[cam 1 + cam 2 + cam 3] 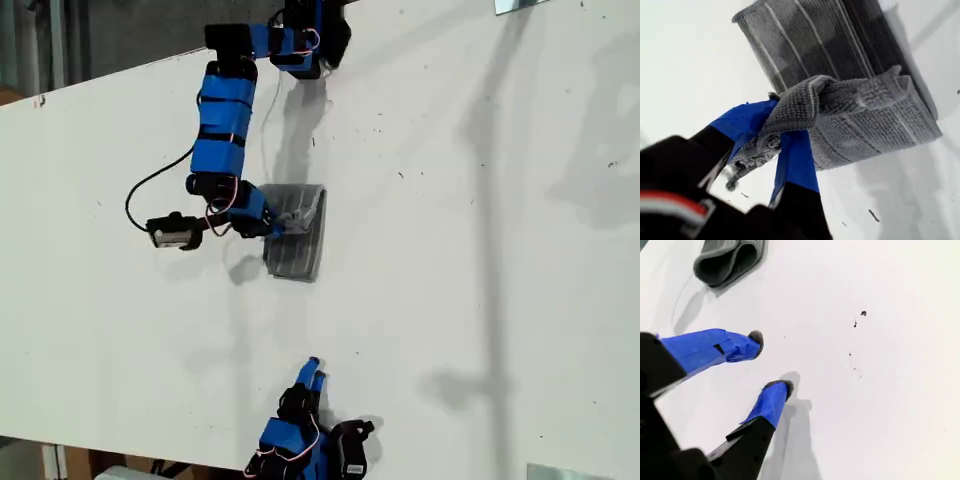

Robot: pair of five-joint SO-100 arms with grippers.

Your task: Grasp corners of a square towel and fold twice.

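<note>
On white table [480,300], first pincer [777,137] clamps folded towel [860,125]

It looked like a robotics lab or test bench rather than a home. A large plain white desk [480,250], marked with small dark specks, filled nearly the whole exterior view. Two small arms wrapped in blue tape, with exposed wiring, were mounted at opposite edges of it. Beyond the desk's far edge lay a dim grey room, too indistinct to read.
</note>
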